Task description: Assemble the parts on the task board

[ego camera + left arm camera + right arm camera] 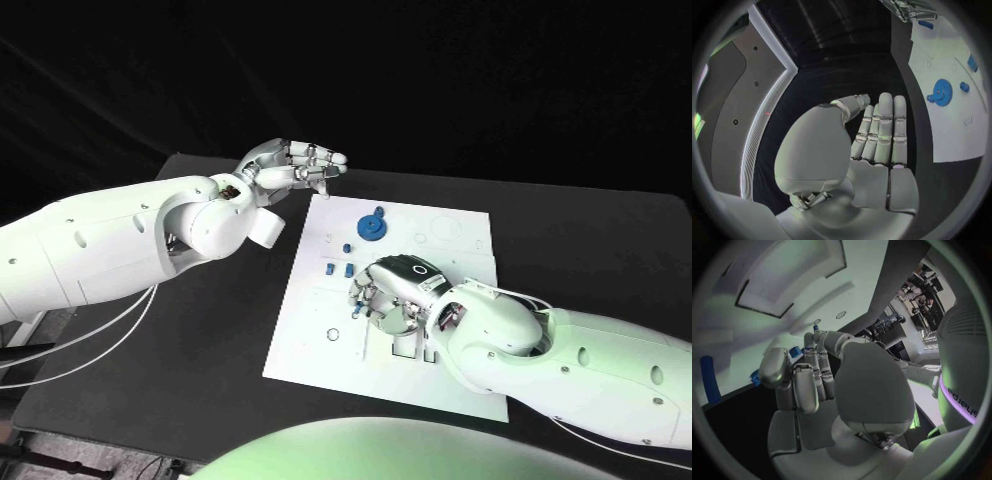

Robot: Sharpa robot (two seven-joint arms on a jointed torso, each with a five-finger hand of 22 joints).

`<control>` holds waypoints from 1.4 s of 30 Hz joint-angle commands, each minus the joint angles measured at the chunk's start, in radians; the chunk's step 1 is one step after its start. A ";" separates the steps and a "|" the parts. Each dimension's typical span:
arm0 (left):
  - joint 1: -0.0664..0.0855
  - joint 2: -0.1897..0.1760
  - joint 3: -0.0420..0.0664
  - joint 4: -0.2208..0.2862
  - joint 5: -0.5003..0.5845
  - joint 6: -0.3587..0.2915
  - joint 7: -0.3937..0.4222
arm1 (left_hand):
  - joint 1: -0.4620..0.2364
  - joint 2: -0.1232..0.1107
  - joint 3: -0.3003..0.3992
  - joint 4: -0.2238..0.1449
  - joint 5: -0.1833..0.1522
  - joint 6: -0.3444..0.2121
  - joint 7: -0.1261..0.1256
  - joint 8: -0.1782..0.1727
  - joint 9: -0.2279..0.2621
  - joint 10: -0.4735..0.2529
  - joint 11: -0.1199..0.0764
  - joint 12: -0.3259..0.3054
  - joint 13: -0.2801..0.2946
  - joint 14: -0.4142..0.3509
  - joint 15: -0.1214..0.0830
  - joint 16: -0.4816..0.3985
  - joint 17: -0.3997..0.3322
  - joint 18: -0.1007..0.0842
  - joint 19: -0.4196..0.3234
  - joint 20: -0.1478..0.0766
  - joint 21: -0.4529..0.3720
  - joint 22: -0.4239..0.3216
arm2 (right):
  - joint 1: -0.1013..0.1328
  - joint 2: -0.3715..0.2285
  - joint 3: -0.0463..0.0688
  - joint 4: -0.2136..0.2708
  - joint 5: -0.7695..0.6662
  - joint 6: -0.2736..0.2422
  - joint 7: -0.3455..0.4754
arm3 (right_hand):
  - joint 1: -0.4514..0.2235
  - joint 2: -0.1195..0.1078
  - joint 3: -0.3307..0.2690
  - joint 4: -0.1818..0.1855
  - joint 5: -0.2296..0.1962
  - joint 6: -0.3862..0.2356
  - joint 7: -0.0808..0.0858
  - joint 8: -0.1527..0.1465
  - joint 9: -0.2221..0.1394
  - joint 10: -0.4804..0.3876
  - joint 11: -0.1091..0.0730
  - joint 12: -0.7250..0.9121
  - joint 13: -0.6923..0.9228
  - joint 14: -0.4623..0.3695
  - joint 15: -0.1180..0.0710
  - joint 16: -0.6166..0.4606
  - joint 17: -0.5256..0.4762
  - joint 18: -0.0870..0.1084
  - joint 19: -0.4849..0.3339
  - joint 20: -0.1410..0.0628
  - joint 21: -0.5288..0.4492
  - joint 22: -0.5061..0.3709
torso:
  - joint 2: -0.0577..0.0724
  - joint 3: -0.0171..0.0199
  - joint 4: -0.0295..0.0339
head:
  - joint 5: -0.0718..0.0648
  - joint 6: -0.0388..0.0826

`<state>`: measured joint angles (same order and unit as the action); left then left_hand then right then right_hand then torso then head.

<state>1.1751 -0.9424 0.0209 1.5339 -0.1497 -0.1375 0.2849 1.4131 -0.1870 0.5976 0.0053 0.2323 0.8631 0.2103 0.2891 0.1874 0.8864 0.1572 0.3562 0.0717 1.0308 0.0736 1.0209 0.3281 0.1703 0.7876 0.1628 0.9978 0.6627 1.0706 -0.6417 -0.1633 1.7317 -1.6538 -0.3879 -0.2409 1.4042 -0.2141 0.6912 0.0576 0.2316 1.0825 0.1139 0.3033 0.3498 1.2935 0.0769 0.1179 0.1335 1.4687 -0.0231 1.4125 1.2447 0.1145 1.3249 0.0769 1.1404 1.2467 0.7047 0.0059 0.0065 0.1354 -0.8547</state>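
We saw the right hand (392,296) hovering over the board's (447,235) middle, fingers curled beside small blue parts (339,268); whether it held one, we couldn't tell. The gear (372,226) sat near the far edge. The left hand (296,167) hovered off the far left corner, fingers together, empty.

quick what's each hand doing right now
Left hand: open, fingers straight, holds nothing, off the task board.
Right hand: over the board; cannot tell.

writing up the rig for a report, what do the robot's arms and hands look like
Both arms are smooth, glossy white shells with rounded segments. The left hand and right hand are silver metal with segmented fingers. Thin pale cables hang below the left arm.
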 commanded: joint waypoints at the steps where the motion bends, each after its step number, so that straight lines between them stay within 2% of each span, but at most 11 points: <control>1: 0.001 0.003 0.001 0.001 -0.005 0.018 0.004 | -0.006 0.006 -0.001 -0.004 0.002 0.001 0.007 0.006 -0.001 -0.008 0.000 0.002 -0.002 -0.008 -0.001 -0.004 -0.001 0.013 -0.005 0.002 -0.004 -0.001 | -0.005 0.005 0.000 -0.003 -0.010 0.027 0.008 | -0.002 0.011 0.001 -0.004 0.004 0.002 0.007 0.007 0.002 0.038 -0.030 0.002 0.002 0.048 -0.007 0.002 -0.003 -0.008 -0.002 -0.003 -0.007 -0.001 | 0.000 -0.0001 0.0006 | 0.002 -0.002; 16: 0.001 0.003 0.001 -0.001 -0.006 0.019 0.001 | -0.006 0.006 -0.001 -0.006 0.002 0.001 0.007 0.007 0.000 -0.010 0.000 0.003 -0.002 -0.007 -0.001 -0.004 -0.002 0.013 -0.006 0.002 -0.004 -0.001 | -0.011 0.010 -0.001 -0.007 -0.016 0.040 0.003 | -0.003 0.012 0.001 -0.005 0.004 0.002 0.007 0.007 0.002 0.038 -0.030 0.002 0.002 0.048 -0.006 0.002 -0.003 -0.008 -0.002 -0.003 -0.006 -0.001 | -0.001 0.0003 0.0003 | 0.005 -0.005; 28: 0.001 0.004 0.001 -0.001 -0.006 0.020 0.000 | -0.006 0.006 -0.001 -0.006 0.002 0.001 0.007 0.007 0.000 -0.010 0.000 0.003 -0.002 -0.007 -0.001 -0.004 -0.002 0.013 -0.006 0.002 -0.004 -0.001 | -0.012 0.021 -0.002 -0.022 -0.037 0.080 -0.019 | -0.005 0.013 0.002 -0.007 0.004 0.000 0.007 0.007 0.003 0.037 -0.030 0.001 0.002 0.048 -0.006 0.002 -0.004 -0.008 -0.003 -0.003 -0.009 -0.002 | 0.000 -0.0001 0.0005 | 0.005 -0.007; 36: 0.001 0.002 0.000 -0.001 -0.006 0.020 -0.002 | -0.007 0.007 -0.002 -0.008 0.002 0.001 0.007 0.008 0.000 -0.012 0.000 0.004 -0.002 -0.007 -0.001 -0.005 -0.003 0.013 -0.006 0.003 -0.004 -0.001 | -0.015 0.033 -0.005 -0.028 -0.040 0.136 -0.015 | -0.007 0.013 0.001 -0.007 0.004 0.000 0.008 0.007 0.004 0.037 -0.030 0.000 0.003 0.048 -0.006 0.002 -0.005 -0.007 -0.005 -0.002 -0.011 -0.003 | -0.001 -0.0010 0.0009 | 0.005 -0.009; 42: 0.001 0.001 0.000 -0.001 -0.006 0.019 -0.003 | -0.007 0.007 -0.002 -0.008 0.002 0.001 0.007 0.008 0.000 -0.012 0.000 0.004 -0.002 -0.007 -0.001 -0.005 -0.003 0.013 -0.006 0.003 -0.004 -0.001 | -0.016 0.030 -0.006 -0.030 -0.040 0.142 -0.017 | -0.016 0.014 0.001 -0.011 0.003 -0.006 0.009 0.006 0.007 0.032 -0.028 -0.005 0.003 0.047 -0.005 0.002 -0.007 -0.007 -0.007 -0.001 -0.014 -0.005 | -0.001 -0.0007 0.0004 | 0.005 -0.009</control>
<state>1.1750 -0.9422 0.0207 1.5313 -0.1536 -0.1332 0.2788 1.4131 -0.1871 0.5947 0.0025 0.2323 0.8631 0.2103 0.2928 0.1875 0.8791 0.1573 0.3562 0.0710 1.0308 0.0735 1.0210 0.3270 0.1703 0.7878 0.1627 0.9979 0.6627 1.0631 -0.6096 -0.1612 1.7080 -1.6846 -0.3138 -0.2444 1.3981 -0.2061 0.6912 0.0520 0.2319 1.0793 0.1182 0.3048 0.3550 1.2956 0.0750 0.1175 0.1349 1.4688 -0.0229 1.4124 1.2394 0.1153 1.3250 0.0770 1.1316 1.2430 0.7038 0.0052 0.0070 0.1403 -0.8639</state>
